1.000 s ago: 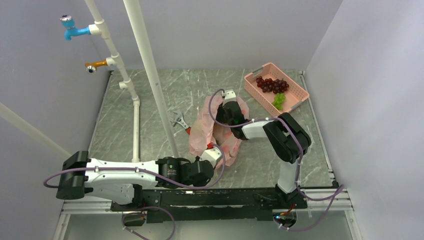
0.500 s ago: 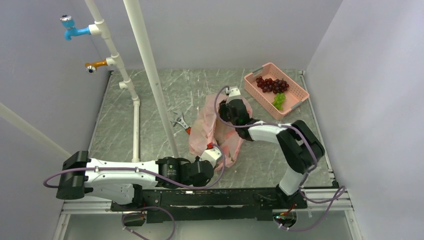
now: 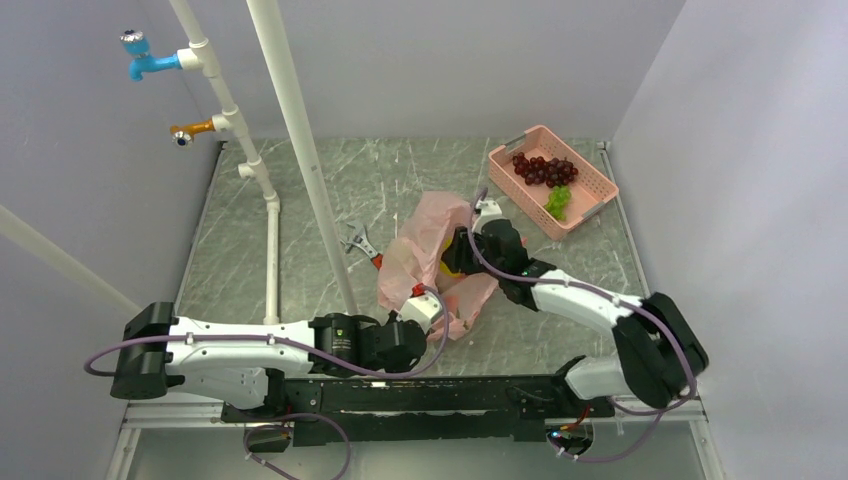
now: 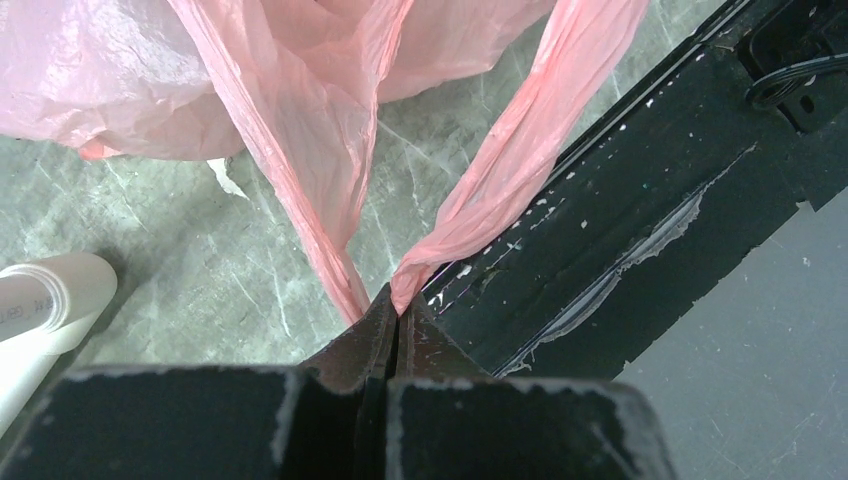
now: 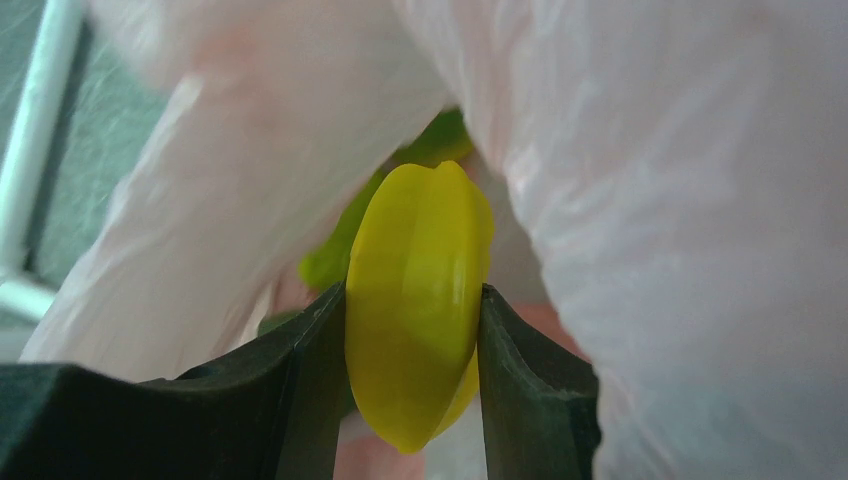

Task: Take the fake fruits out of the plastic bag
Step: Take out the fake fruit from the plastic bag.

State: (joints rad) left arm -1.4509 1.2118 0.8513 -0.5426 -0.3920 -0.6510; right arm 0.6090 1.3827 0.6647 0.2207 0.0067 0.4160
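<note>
Two robot arms work at a grey marble-patterned desk, seen from above and from each wrist. A crumpled pink plastic bag lies near the middle of the desk, a little toward the near edge.

The right fingers are inside the bag's opening, reaching in from the side that faces the right edge. They are closed on a glossy yellow fruit, one finger pressed flat against each of its narrow sides. The fruit's long axis runs across the fingers, and its ends stick out to either side of their tips. Pink film hangs close on both sides of it and above it. Just behind it lies a green fruit, partly hidden by the film.

The left fingers are at the near edge of the desk, pinched fully together on two stretched strips of the bag, which look like its handles. They pull taut from the fingers toward the bag's body.

A pink basket sits at the far right corner, well apart from the bag. In it are a dark grape bunch and a green grape bunch.

The right arm already has the fruit, so the likely next move is to draw it back along the fingers' own line, toward the right edge, while the left arm anchors the bag. Loose film could drag along with it
</note>
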